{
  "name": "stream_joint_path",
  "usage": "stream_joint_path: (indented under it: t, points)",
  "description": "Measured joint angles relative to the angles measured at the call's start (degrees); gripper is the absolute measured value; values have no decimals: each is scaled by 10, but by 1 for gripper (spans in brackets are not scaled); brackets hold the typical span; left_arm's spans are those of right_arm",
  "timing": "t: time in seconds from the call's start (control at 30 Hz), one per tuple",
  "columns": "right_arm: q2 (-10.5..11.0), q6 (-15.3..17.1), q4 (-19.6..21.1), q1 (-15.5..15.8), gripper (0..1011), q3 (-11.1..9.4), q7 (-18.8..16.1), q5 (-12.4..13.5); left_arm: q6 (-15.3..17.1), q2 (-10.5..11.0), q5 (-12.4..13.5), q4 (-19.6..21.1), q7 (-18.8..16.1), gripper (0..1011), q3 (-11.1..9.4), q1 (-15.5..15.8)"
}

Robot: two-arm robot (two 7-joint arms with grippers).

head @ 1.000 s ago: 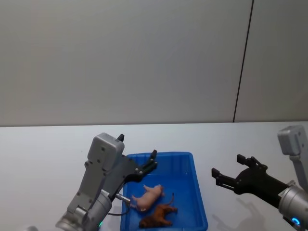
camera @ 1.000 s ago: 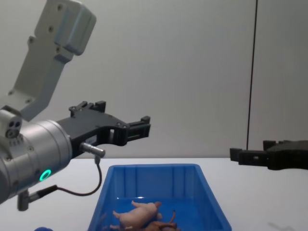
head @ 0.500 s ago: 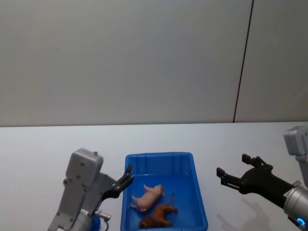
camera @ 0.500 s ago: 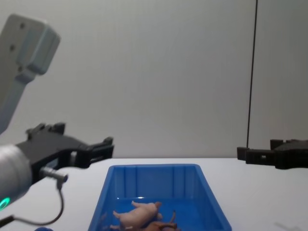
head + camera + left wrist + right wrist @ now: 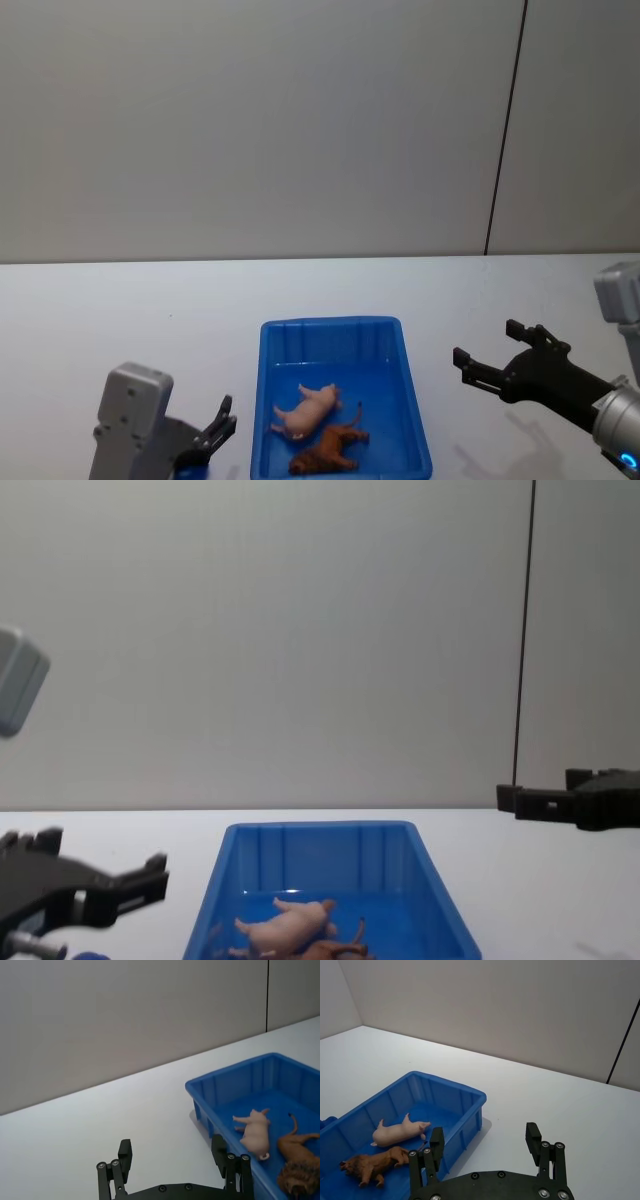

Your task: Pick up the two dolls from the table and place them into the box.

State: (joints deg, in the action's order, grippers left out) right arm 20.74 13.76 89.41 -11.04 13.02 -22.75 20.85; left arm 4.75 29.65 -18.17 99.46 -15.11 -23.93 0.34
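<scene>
Both dolls lie on their sides inside the blue box (image 5: 330, 325): the pale pink pig (image 5: 308, 408) and, nearer me, the brown lion (image 5: 328, 451). My left gripper (image 5: 215, 425) hovers low over the white table (image 5: 120, 320), left of the box, open and empty. In the left wrist view, the left gripper (image 5: 171, 1146) has the box (image 5: 225, 1071), pig (image 5: 254, 1132) and lion (image 5: 295, 1165) off to one side. My right gripper (image 5: 487, 343) is open and empty to the right of the box. The right wrist view has the right gripper (image 5: 485, 1134) just outside the box wall (image 5: 450, 1085).
A small blue object (image 5: 195, 462) sits by the left arm at the table's near left. Bare white tabletop surrounds the box on all sides. A grey wall with a dark vertical seam (image 5: 505, 130) stands behind the table.
My left arm has drawn back and down from above the box to the table's near left. The right gripper has eased slightly to the right. The dolls have not moved.
</scene>
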Motion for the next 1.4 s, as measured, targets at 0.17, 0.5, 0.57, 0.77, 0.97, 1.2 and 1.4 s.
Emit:
stream_joint_path:
  t: [0.17,0.5,0.57,0.77,0.97,1.2,1.4]
  points:
    - [0,0,0,0,1001,0,0,0,-3,3,-11,-13,5,1003,2,-10]
    - [1,-1,0,1,1001,-1,0,1,-3,1,-20,-43,33,1003,4,-15]
    - [1,-1,0,1,1001,-1,0,1,-4,0,-21,-49,37,1003,4,-15]
    - [1,-1,0,1,1001,-1,0,1,-9,-6,-24,-74,60,1003,4,-13]
    - [1,-1,0,1,1001,-1,0,1,-10,-12,-24,-91,74,922,5,-9]
    - [1,-1,0,1,1001,-1,0,1,-9,-17,-22,-105,86,732,7,-4]
    - [1,-1,0,1,1001,-1,0,1,-9,-20,-17,-111,91,556,11,1]
